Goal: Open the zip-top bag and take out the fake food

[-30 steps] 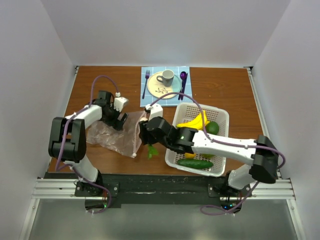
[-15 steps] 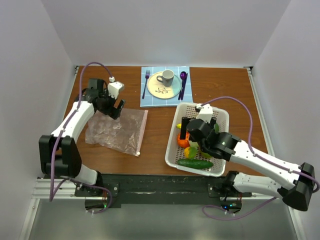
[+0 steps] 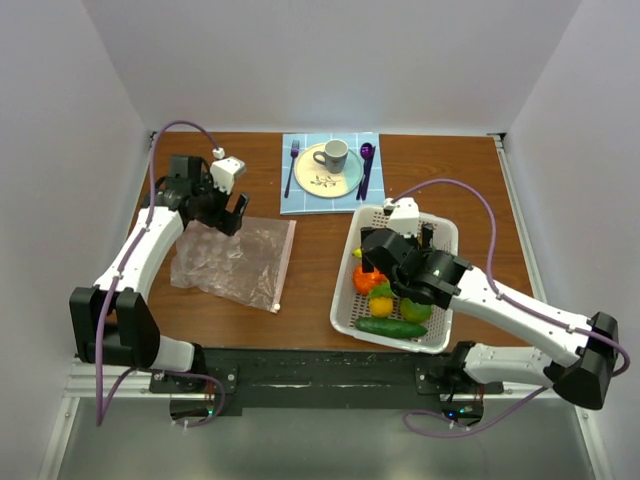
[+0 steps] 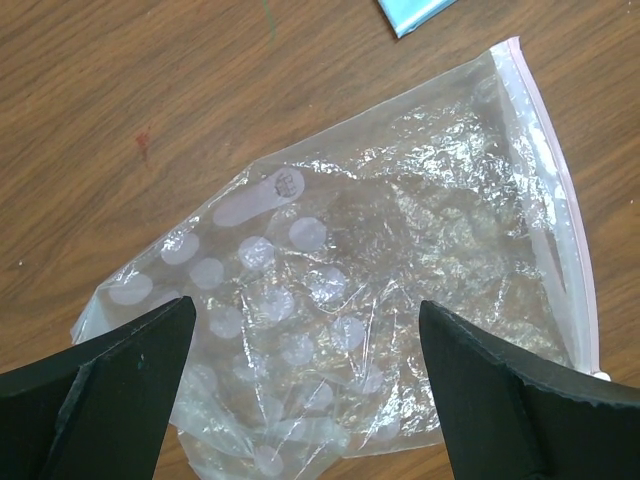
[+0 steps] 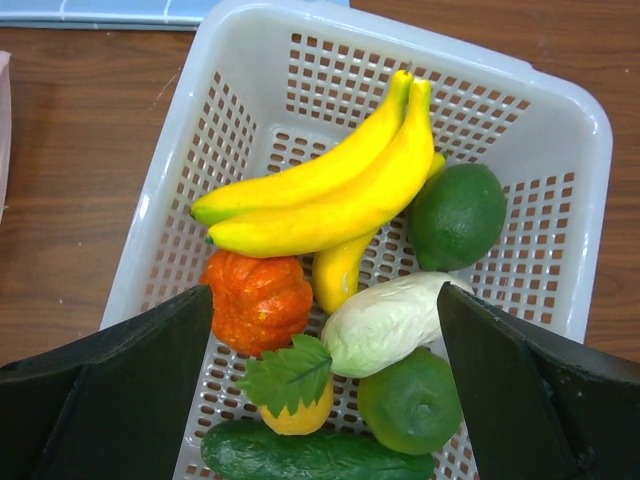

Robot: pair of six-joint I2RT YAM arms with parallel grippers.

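The clear zip-top bag [image 3: 232, 262] lies flat and empty on the table at the left, its pinkish zip strip [image 4: 560, 190] along its right edge. My left gripper [image 3: 228, 210] hovers open over the bag's far end, empty; the bag [image 4: 350, 300] fills the left wrist view. The fake food lies in the white perforated basket [image 3: 440, 235]: yellow bananas [image 5: 330, 195], orange-red round piece [image 5: 258, 300], pale whitish piece [image 5: 385, 325] with a leaf, two green round ones [image 5: 458, 215], a small yellow fruit, green cucumber [image 5: 310, 455]. My right gripper [image 3: 390, 262] is open and empty above the basket.
A blue placemat [image 3: 300, 195] at the back centre holds a plate [image 3: 345, 178] with a grey cup [image 3: 332, 154], a fork [image 3: 291, 165] and a purple spoon [image 3: 365, 165]. White walls enclose the table on three sides.
My right arm swung from the bag over to the basket, where the leafed whitish piece now lies. My left gripper lifted off the bag. The bag flattened.
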